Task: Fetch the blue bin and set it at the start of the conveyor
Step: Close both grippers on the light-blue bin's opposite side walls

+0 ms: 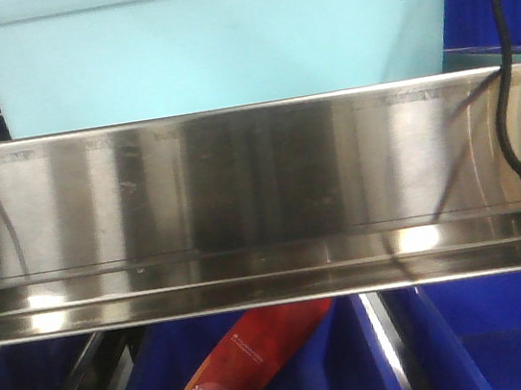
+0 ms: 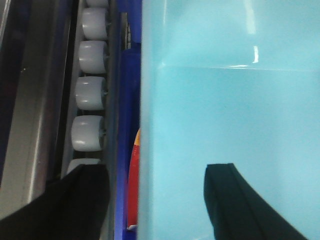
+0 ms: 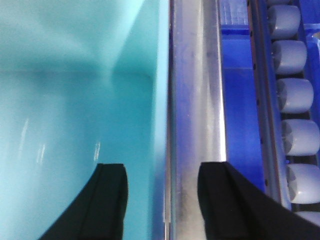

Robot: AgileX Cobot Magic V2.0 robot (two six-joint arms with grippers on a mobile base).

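Observation:
The blue bin (image 1: 211, 47), a pale turquoise tub, stands on the shelf just behind the steel rail and fills the top of the front view. My left gripper (image 2: 157, 200) is open. Its jaws straddle the bin's left wall (image 2: 150, 125), one finger (image 2: 82, 202) outside and one finger (image 2: 235, 200) inside the tub. My right gripper (image 3: 164, 200) is open. Its jaws straddle the bin's right wall (image 3: 161, 100), one finger (image 3: 107, 200) inside and one finger (image 3: 227, 200) outside over the steel rail. Neither pair touches the wall. The conveyor start is out of view.
A shiny stainless-steel shelf rail (image 1: 262, 204) runs across in front of the bin. Dark blue crates (image 1: 513, 334) sit below, one holding a red packet (image 1: 245, 362). Grey rollers (image 2: 90, 92) (image 3: 295, 95) line both sides. A black cable (image 1: 503, 44) hangs at the right.

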